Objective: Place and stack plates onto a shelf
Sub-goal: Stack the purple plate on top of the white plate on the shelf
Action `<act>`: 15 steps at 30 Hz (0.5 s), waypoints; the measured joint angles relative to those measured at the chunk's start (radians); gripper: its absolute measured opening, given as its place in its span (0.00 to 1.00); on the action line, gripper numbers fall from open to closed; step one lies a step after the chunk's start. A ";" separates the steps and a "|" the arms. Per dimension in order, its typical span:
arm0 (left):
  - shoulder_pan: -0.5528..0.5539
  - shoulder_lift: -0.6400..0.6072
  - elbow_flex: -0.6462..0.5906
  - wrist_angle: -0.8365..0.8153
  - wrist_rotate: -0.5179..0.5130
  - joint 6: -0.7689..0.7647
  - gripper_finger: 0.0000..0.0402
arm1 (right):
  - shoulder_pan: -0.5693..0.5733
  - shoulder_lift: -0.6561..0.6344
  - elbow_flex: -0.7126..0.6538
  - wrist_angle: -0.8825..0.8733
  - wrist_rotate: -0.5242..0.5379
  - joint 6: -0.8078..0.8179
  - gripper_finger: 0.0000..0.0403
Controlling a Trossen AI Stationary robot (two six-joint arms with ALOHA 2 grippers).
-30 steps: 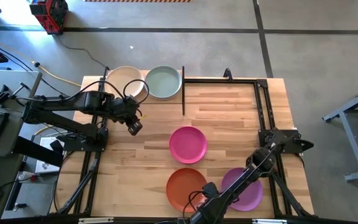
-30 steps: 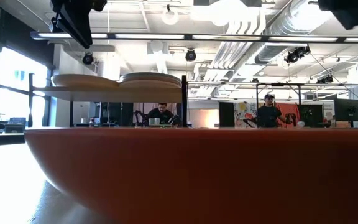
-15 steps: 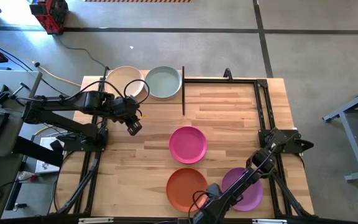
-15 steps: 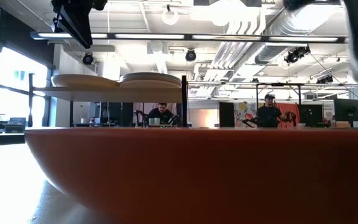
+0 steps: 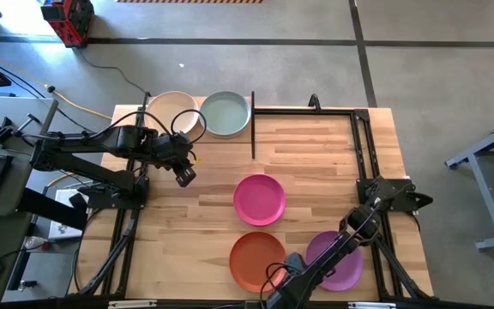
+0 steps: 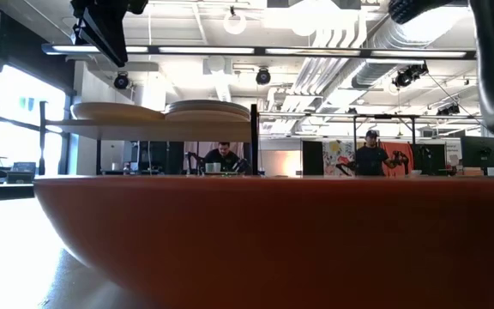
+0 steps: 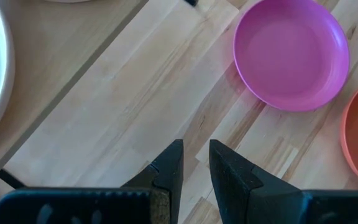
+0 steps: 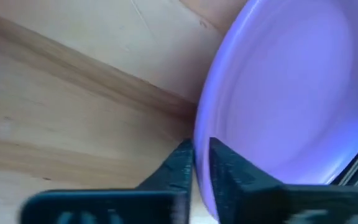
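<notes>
At purple plate (image 8: 291, 93) rim: right gripper (image 8: 201, 155), jaws nrly closed.

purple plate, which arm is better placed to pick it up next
The right arm. Its tool sits at the rim of the purple plate near the table's front edge, fingers straddling the rim. The left tool hangs empty near the shelf, with the magenta plate in between.

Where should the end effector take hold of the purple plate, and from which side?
At the rim. The purple plate lies flat on the table, shallow and wide, so only its thin raised edge fits between two fingers. The edge facing the orange plate looks best: the right end effector is already there, one finger on each side of the rim, coming in low from that side.
</notes>
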State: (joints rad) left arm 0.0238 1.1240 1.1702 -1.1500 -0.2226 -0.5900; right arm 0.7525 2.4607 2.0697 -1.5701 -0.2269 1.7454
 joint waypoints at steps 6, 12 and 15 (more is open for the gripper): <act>0.000 0.000 0.000 0.000 0.000 0.000 0.16 | 0.000 0.000 0.000 -0.001 -0.013 0.000 0.02; 0.000 0.000 0.000 0.000 0.000 0.000 0.16 | 0.000 -0.038 0.003 0.000 -0.004 0.008 0.00; 0.000 0.000 0.000 0.000 0.000 0.000 0.16 | 0.000 -0.069 0.003 -0.001 0.021 0.032 0.00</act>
State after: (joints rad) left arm 0.0238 1.1240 1.1702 -1.1500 -0.2226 -0.5902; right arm 0.7528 2.3917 2.0727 -1.5707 -0.2057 1.7779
